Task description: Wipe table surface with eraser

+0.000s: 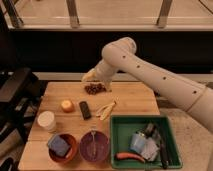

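Spotted the robot's two-finger gripper up at the far edge of the light-brown wooden plank table surface, hovering just behind a dark-brown clump of small round bits. Could tell it was released, not clenched. Found the small, nearly black oblong eraser lying flat on the planks on the camera side of that clump, well apart from the gripper and not in its hold. Noticed a round yellow-orange lump just beside the eraser on one side and a pale, bent strip of something near it on the other. Reckoned this to be the reaching step, with no grasp made and no wiping begun. Judged the next move as needing a drop down and forward over the clump, a line-up across the eraser's narrow side, and a close on it without nudging either neighbour.
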You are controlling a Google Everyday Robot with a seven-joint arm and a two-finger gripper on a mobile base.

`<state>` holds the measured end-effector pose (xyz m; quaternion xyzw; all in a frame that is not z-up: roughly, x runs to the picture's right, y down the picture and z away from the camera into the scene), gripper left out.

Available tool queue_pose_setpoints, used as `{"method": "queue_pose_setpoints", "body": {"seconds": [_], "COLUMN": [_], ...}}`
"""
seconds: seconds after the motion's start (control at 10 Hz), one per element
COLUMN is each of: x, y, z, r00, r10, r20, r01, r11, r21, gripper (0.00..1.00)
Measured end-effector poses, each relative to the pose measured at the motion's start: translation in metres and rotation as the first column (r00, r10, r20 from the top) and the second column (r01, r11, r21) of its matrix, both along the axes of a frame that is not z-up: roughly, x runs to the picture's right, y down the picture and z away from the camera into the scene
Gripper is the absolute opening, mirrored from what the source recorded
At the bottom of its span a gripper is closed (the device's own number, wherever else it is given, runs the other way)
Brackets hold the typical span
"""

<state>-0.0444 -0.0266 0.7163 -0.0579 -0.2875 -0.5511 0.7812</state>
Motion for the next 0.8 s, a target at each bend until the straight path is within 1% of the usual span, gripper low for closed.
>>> {"method": "queue_pose_setpoints", "body": {"seconds": [0.1,0.2,0.3,0.4,0.5,0.6,0.7,0.8], "x": [-0.018,-0.029,-0.041,-0.043,-0.044,-0.045,-0.045,-0.043], "y": [0.000,0.002,0.003,0.004,0.009,0.015,0.019,0.019], "z": [0.009,0.016,0.027,0.035,0.048,0.058,0.065,0.064], "r00": [0.996,0.991,0.983,0.981,0.981,0.983,0.985,0.986], "r10": [-0.069,-0.112,-0.136,-0.125,-0.129,-0.135,-0.138,-0.135], "r20": [0.049,0.076,0.125,0.147,0.142,0.120,0.104,0.101], "r01": [0.068,0.109,0.127,0.115,0.120,0.130,0.135,0.132], "r11": [0.9973,0.9928,0.9890,0.9903,0.9904,0.9903,0.9902,0.9907], "r21": [0.027,0.049,0.075,0.079,0.067,0.048,0.034,0.033], "gripper": [0.80,0.80,0.80,0.80,0.80,0.80,0.80,0.80]}}
